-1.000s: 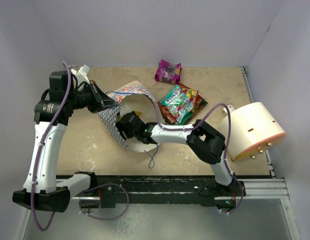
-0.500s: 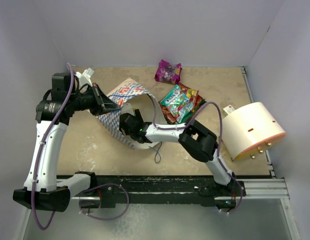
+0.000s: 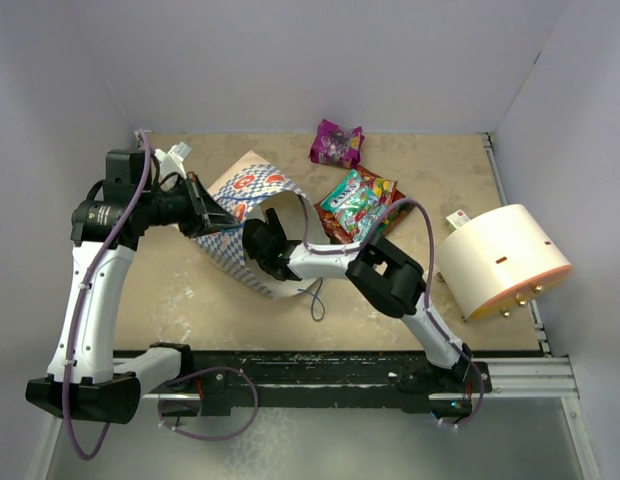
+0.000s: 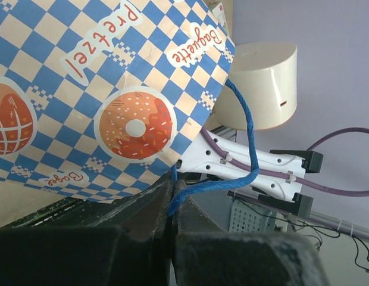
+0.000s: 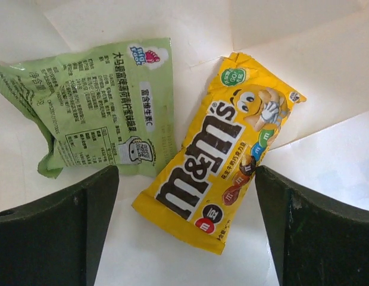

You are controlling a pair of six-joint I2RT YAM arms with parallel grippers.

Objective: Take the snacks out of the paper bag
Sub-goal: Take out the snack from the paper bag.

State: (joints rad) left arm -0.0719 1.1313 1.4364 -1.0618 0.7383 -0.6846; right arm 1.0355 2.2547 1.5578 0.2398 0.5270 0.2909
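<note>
Reaching into the paper bag with the right gripper spread wide, yellow packet slanted right between, green packet off left. Pinching the blue string shut tight in the left gripper.

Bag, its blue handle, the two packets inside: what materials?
Paper bag: matte printed paper, creased. Blue handle: twisted cord, paper or fibre, unclear. Yellow M&M's packet: glossy plastic film probably, crimped ends. Pale green packet: similar film, duller, wrinkled.
</note>
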